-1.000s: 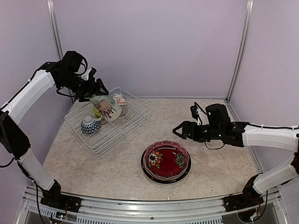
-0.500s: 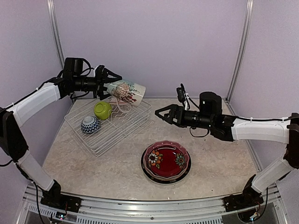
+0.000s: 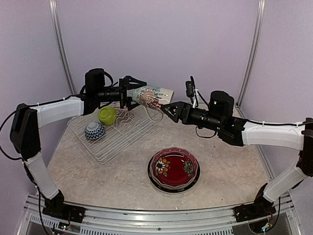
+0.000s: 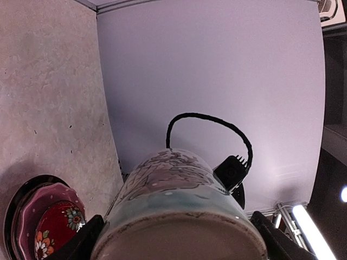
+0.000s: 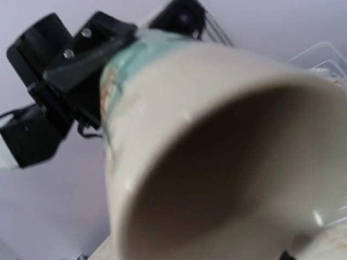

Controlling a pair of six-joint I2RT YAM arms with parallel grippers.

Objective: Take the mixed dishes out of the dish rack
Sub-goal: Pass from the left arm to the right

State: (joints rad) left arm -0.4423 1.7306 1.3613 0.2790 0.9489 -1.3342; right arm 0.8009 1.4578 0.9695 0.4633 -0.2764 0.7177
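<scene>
The cream patterned mug [image 3: 152, 95] hangs on its side in the air above the right end of the white wire dish rack [image 3: 142, 126]. My left gripper [image 3: 133, 93] is shut on its base end, and its fingers flank the mug [image 4: 179, 206] in the left wrist view. The mug's open mouth [image 5: 227, 173] fills the right wrist view, with the left gripper [image 5: 70, 70] behind it. My right gripper [image 3: 168, 108] is at the mug's rim; how its jaws stand is hidden. A lime green bowl [image 3: 107, 115] and a blue-white bowl [image 3: 94, 130] sit in the rack.
A stack of plates with a red floral one on top [image 3: 174, 169] lies on the table in front of the right arm, also seen as the plate stack [image 4: 43, 216] in the left wrist view. Walls close off the back and both sides.
The left arm has lifted the mug out of the rack and swung it rightward, turning it on its side. The right arm has risen from near the plates to the mug's mouth.
</scene>
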